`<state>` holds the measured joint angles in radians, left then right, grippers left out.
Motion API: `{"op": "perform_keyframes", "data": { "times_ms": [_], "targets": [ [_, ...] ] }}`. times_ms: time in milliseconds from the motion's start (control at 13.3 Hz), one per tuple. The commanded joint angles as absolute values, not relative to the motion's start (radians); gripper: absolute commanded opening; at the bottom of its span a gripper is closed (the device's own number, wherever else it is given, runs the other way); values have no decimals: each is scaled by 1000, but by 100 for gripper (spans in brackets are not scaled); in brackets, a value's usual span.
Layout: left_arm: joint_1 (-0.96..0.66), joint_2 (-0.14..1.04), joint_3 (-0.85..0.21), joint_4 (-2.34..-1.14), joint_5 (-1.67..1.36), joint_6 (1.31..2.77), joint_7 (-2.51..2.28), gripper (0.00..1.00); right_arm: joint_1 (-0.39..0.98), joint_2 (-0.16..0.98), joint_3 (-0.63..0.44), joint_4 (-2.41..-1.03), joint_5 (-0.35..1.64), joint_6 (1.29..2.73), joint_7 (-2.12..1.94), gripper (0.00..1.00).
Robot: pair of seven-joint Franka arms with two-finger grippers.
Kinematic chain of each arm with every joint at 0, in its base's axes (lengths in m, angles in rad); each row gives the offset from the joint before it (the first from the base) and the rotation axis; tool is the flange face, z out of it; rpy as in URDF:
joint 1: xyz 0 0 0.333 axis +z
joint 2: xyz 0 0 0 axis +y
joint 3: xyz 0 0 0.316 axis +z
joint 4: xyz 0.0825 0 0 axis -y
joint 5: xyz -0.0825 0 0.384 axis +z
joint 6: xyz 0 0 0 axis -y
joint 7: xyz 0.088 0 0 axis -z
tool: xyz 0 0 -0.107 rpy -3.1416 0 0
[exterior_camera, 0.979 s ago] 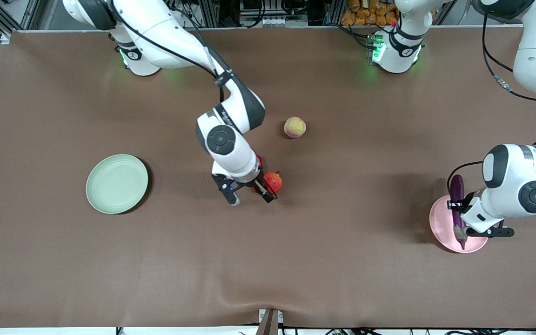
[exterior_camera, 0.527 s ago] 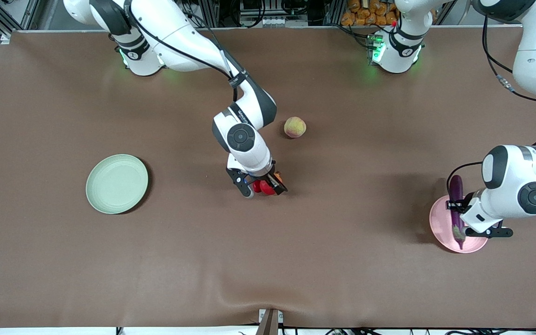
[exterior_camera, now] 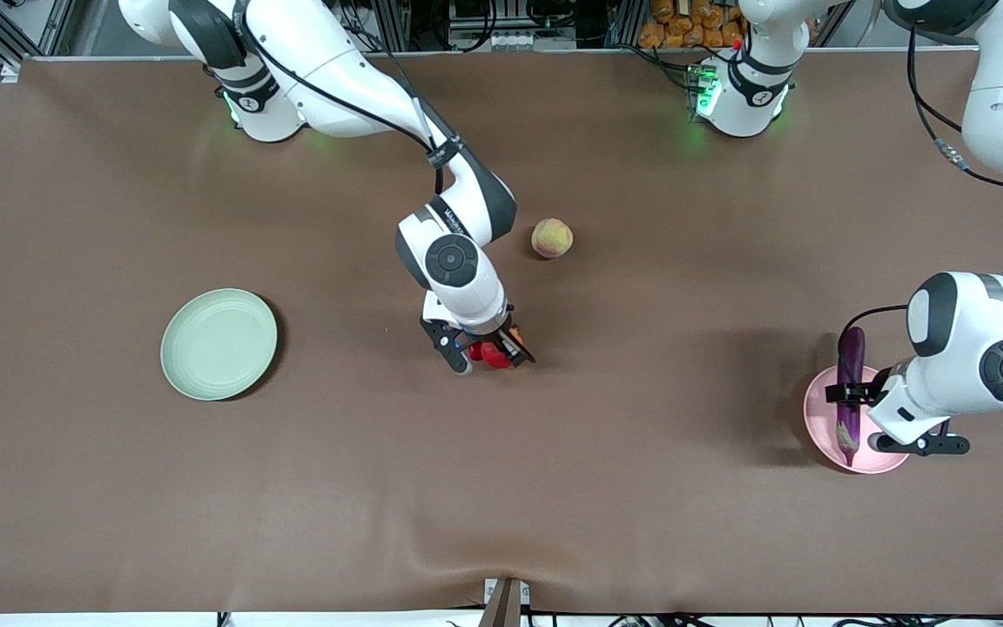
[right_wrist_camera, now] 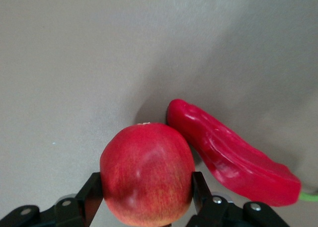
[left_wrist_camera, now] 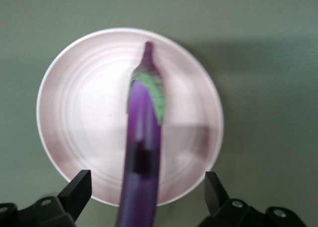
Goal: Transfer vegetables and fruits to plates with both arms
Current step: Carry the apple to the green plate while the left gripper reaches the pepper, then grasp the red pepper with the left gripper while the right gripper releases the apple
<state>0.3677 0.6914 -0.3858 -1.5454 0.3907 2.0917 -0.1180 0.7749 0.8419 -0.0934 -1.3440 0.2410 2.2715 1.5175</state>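
We are closing the right gripper (exterior_camera: 484, 355) on the red apple (right_wrist_camera: 147, 173) at mid-table, its fingers pressing both flanks, and we are judging it best to lift straight up, since the chili (right_wrist_camera: 232, 155) is touching the apple. The left gripper (exterior_camera: 893, 418) is hanging wide open and empty above the eggplant (exterior_camera: 848, 392) lying on the pink plate (exterior_camera: 885, 457). We are counting one apple, one chili, one eggplant, one peach (exterior_camera: 551, 238), and two plates, the green plate (exterior_camera: 218, 344) bare at the right arm's end.

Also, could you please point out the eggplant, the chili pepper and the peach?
eggplant (left_wrist_camera: 141, 142): left wrist view, on its purple body.
chili pepper (right_wrist_camera: 228, 160): right wrist view, mid-length on its red skin.
peach (exterior_camera: 551, 238): front view, its centre.
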Motion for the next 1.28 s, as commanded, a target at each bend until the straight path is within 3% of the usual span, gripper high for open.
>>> {"op": "perform_keyframes", "data": {
  "times_ms": [0,301,603,1054,1205],
  "targets": [
    [361,652,-446,-1546,390,2045,-188,100,707,850,-81,-1142,235,2020,1520,0],
    [350,655,-531,-1546,382,2026,-380,100,600,760,-87,-1092,232,1772,1260,0],
    [203,661,-534,-1543,382,2026,-608,100,422,683,-92,-1111,221,1623,901,0],
    [-138,779,-468,-1353,383,2043,-839,100,165,462,-94,-1460,106,1627,363,0],
    [-256,830,-425,-1293,382,2116,-873,100,53,388,-94,-1579,60,1652,187,0]
  ]
}}
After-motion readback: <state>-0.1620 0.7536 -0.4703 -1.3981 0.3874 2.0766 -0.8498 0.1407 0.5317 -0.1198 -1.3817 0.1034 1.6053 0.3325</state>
